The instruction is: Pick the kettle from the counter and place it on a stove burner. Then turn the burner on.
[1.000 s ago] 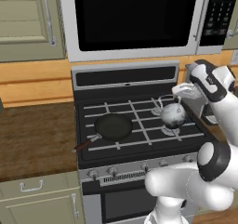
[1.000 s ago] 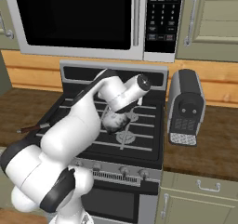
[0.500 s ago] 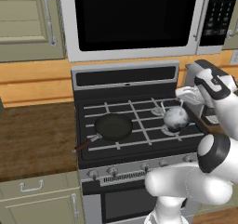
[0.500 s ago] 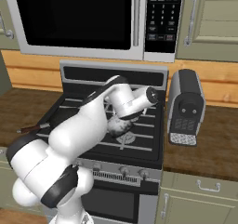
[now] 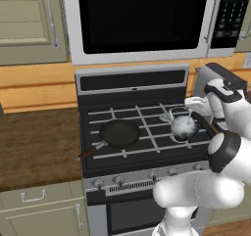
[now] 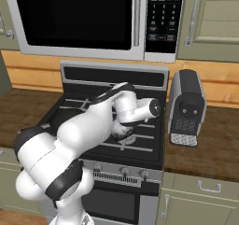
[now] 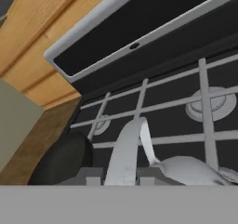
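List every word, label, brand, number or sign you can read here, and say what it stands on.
No text is legible in these pictures.
Black microwave keypad panel: rows of pale button markings, too small and blurred to read.
Dark coffee machine with silver front: no readable marking.
Black gas stove's silver knobs: no legible signs.

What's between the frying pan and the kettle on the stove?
Just bare light-grey grates; in the left base view nothing stands between the frying pan and the kettle.

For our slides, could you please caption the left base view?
Pincer shut on the handle of the kettle, which is held above the stove's right grates beside a pan.
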